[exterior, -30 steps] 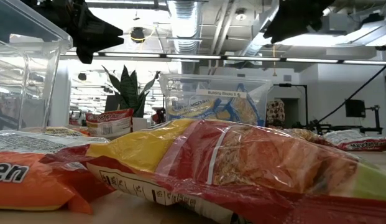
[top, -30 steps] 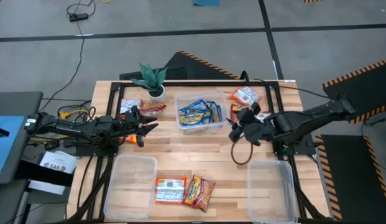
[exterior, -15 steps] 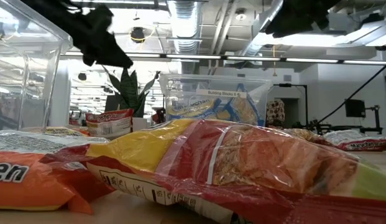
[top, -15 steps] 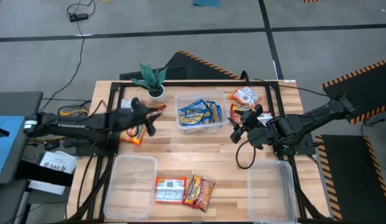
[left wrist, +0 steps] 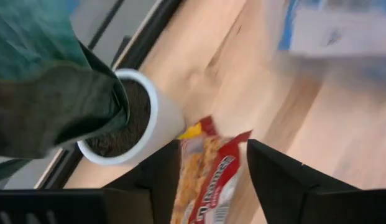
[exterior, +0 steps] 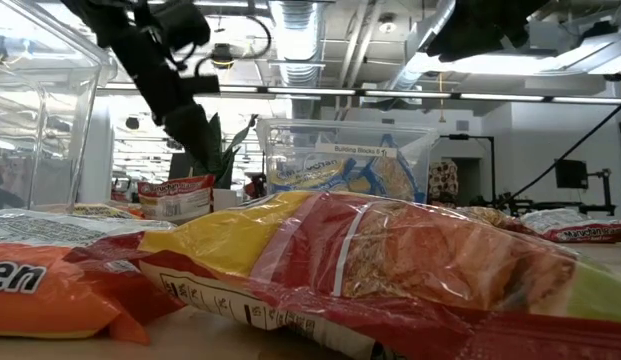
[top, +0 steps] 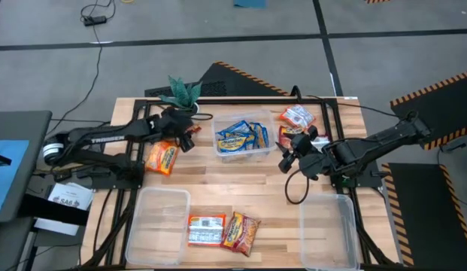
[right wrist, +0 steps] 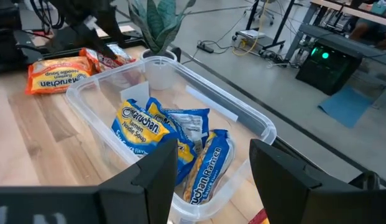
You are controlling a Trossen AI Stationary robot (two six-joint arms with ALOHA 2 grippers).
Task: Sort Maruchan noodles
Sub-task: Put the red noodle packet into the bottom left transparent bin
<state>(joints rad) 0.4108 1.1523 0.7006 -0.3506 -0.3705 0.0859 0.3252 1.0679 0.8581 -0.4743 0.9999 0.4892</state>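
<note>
Swung up beside the potted plant (left wrist: 127, 124), your left gripper (left wrist: 211, 163) now hangs spread over a red-and-yellow packet (left wrist: 208, 171), standing between its fingers (left wrist: 280, 180), seemingly for pickup. Your right gripper (right wrist: 208, 165) waits spread beside the tub (right wrist: 242, 121) of blue packets (right wrist: 143, 127).

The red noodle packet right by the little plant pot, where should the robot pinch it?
Probably at the free end of the red packet, the end away from the white pot, coming from above. It stands propped on its edge touching the pot, so that side is blocked. The open left gripper already straddles it. The right gripper waits by the tub.
</note>
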